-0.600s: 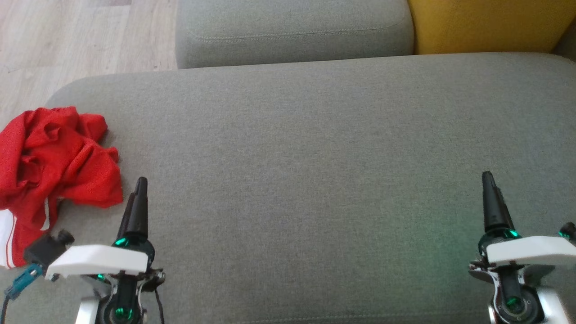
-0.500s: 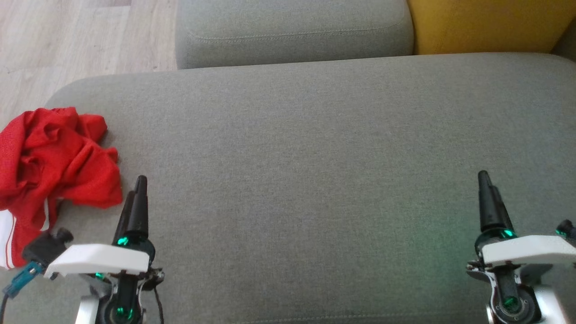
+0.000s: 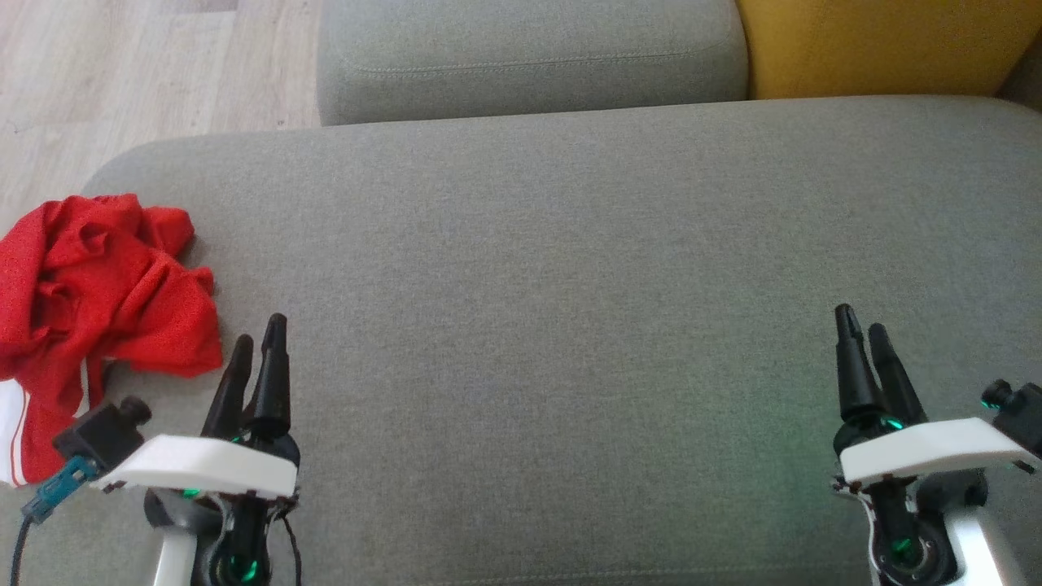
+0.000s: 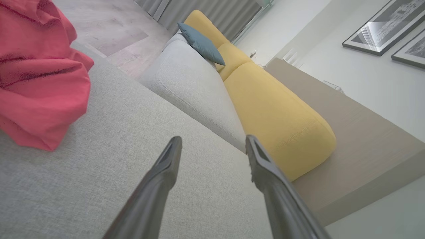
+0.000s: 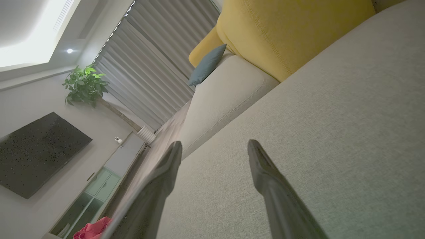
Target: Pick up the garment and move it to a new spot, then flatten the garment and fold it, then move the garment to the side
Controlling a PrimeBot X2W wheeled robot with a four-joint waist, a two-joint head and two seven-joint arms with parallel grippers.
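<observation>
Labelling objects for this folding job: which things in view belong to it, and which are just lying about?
Belongs to the job: red garment, grey sofa seat, left gripper, right gripper.
Just lying about: yellow cushion, blue pillow, potted plant, television.

Living room, grey sofa [image 3: 570, 268], television [image 5: 36, 152], curtains [image 5: 152, 69]

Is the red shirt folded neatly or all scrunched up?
Scrunched up: the red garment lies in a wrinkled heap on the grey cushion, nothing laid flat.
</observation>
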